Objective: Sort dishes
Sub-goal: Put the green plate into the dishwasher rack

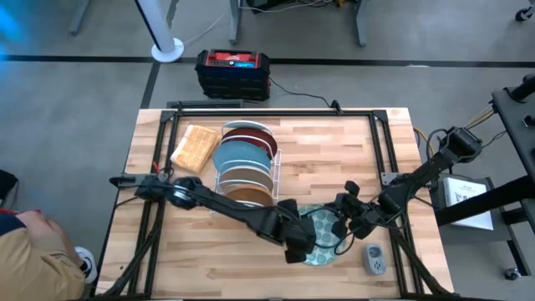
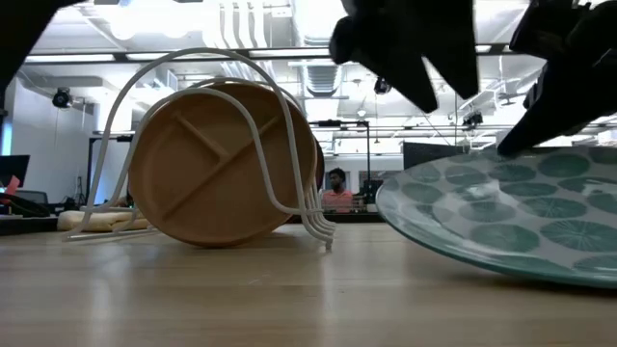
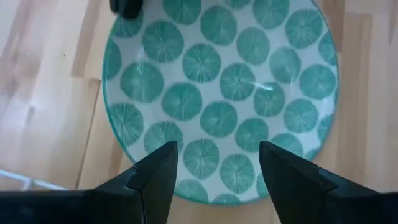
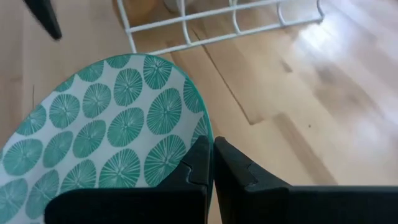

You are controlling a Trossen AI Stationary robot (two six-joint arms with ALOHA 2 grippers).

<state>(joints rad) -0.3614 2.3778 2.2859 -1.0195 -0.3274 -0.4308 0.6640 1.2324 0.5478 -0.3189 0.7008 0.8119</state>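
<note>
The table (image 1: 334, 150) carries the white rack (image 1: 247, 171) at about ten o'clock from its middle, with the wooden plate (image 2: 217, 164) and other plates standing in it. The teal plate (image 3: 224, 93) sits outside the rack, at about five o'clock, tipped up on one side.

The right gripper (image 4: 208, 168) has its fingers closed tight on that plate's rim. The left gripper (image 3: 214, 168) hovers over the plate's face, fingers partly open, holding nothing.

Risk: a thin pinch on a smooth rim may slip as the plate tilts, dropping it; the left fingers could also knock it loose.
</note>
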